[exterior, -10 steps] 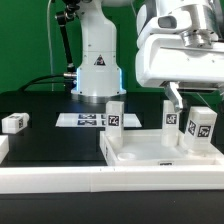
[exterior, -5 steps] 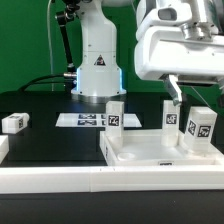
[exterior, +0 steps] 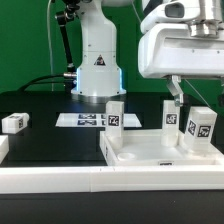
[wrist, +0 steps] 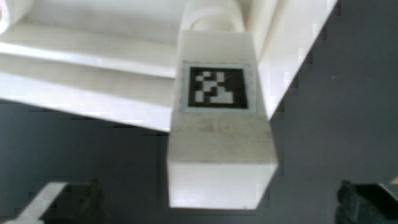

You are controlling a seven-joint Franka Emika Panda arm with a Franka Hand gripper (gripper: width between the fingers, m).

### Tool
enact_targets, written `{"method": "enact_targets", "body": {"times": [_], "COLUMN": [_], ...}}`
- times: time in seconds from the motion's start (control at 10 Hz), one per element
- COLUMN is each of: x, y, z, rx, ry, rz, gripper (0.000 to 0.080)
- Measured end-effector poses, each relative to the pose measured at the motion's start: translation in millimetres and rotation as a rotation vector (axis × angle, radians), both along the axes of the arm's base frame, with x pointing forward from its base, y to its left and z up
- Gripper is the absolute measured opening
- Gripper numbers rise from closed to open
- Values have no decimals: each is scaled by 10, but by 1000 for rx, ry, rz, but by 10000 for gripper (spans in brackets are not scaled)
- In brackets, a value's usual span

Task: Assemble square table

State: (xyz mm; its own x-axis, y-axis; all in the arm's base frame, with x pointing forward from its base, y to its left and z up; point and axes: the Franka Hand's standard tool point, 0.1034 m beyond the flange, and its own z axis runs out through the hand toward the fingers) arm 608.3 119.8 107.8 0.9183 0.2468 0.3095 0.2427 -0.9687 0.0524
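Observation:
The square table's white slab [exterior: 160, 152] lies at the exterior view's lower right with three tagged legs upright on it: one [exterior: 114, 113] at its left corner, one [exterior: 170, 115] at the back, one [exterior: 201, 127] on the right. A fourth leg [exterior: 13, 122] lies loose at the far left. My gripper [exterior: 185, 93] hangs open just above the right leg, touching nothing. In the wrist view that leg [wrist: 217, 110] stands on the slab [wrist: 71, 60], midway between the spread fingertips [wrist: 71, 203] of my gripper [wrist: 217, 205].
The marker board [exterior: 85, 120] lies flat in front of the robot's base [exterior: 97, 60]. A long white border rail [exterior: 60, 178] runs along the table's near edge. A black cable loops behind at the exterior view's left.
The gripper has risen a little above the right leg. The jaws stay open, and the legs and slab have not moved.

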Motion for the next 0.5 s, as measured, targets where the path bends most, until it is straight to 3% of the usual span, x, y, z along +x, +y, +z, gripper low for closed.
{"method": "enact_targets", "body": {"times": [0.3,0.5], "x": [77,-1], "y": [-87,-69], "z": [8,-3], "rx": [-22,-46], "ry": [188,353], "rz": [-18,-29], "gripper": [649,649]}}
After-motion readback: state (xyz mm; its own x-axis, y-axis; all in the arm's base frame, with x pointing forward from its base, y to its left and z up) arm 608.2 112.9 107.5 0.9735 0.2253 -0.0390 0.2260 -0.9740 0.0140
